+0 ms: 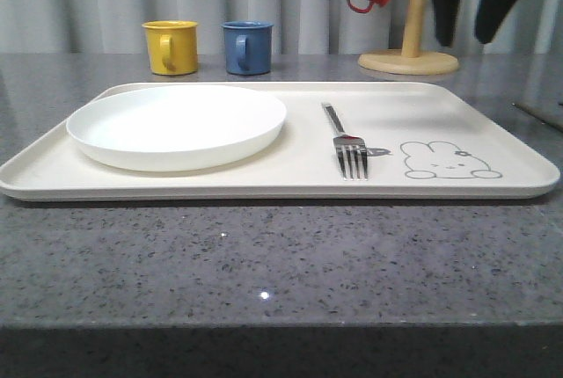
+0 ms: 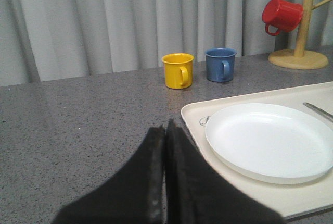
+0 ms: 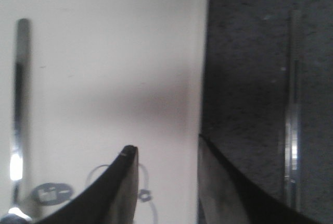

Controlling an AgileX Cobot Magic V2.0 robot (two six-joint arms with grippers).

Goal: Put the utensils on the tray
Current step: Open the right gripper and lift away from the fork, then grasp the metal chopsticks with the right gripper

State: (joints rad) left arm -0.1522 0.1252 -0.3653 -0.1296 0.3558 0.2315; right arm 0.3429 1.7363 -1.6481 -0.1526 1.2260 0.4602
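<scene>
Left jaws (image 2: 165,130): fully closed, the two black fingers pressed flat together, nothing held between them. They hang over the grey speckled table (image 2: 88,125), just beside the near corner of the tray (image 2: 193,115). Beyond the jaws and across the tray rim lies the round white plate (image 2: 270,140). Farther ahead of the jaws stand the yellow mug (image 2: 178,70) and the blue mug (image 2: 220,64), side by side and apart from each other. A red mug (image 2: 281,15) hangs on a wooden mug stand (image 2: 298,57) past them.

Right jaws (image 3: 164,151): parted, with a clear gap between the fingertips, nothing gripped. They are raised above the table in the front view (image 1: 462,39). One fingertip sits over the tray surface, the other over the table, so the tray edge runs between the jaws.

Fork (image 1: 344,141): lying flat on the tray, beside the plate and close to the rabbit drawing (image 1: 449,160), tines toward the camera. In the right wrist view its handle (image 3: 20,104) lies to the outer side of the tray-side finger.

A slim silver utensil (image 3: 293,114) lies on the table, off the tray, to the outer side of the other finger; the blur hides which piece it is
</scene>
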